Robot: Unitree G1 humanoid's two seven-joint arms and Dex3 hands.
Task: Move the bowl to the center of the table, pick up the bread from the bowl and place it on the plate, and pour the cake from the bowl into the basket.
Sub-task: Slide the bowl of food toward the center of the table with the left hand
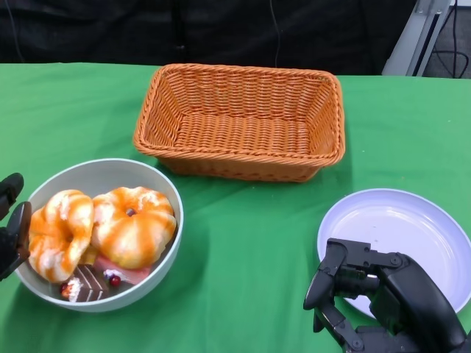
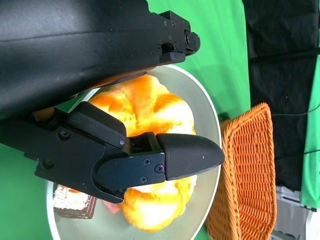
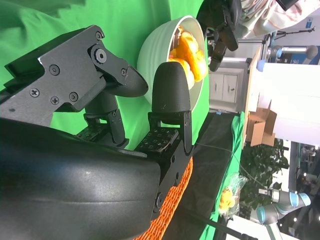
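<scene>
The left hand (image 1: 13,224) is right at the near-left rim of the bowl (image 1: 103,175). Its fingers (image 2: 187,156) are at the outside of the rim. They are wide open, and the hand does not have hold of the rim or the bread. So it is not gripping yet.

The bowl sits on the green bench (image 1: 243,243), down at the left side. It is not in the middle, so I think the first job is not done. Inside it are two orange and white bread rolls (image 1: 132,224), side by side and touching. Under them, at the near side, are the little cake pieces (image 1: 87,283). One is brown with white lines and one is pink with a red dot on top.

The right hand (image 1: 383,301) holds nothing. Its fingers are nearly shut and bent a little. It hangs over the near edge of the plate (image 1: 405,220), which has nothing on it. So no bread has gone there.

The basket (image 1: 243,121) stands at the back of the bench, near the middle. It has nothing in it, so no cake has been poured.

I think all three jobs are left: slide the bowl, move the bread, then tip out the cake.
</scene>
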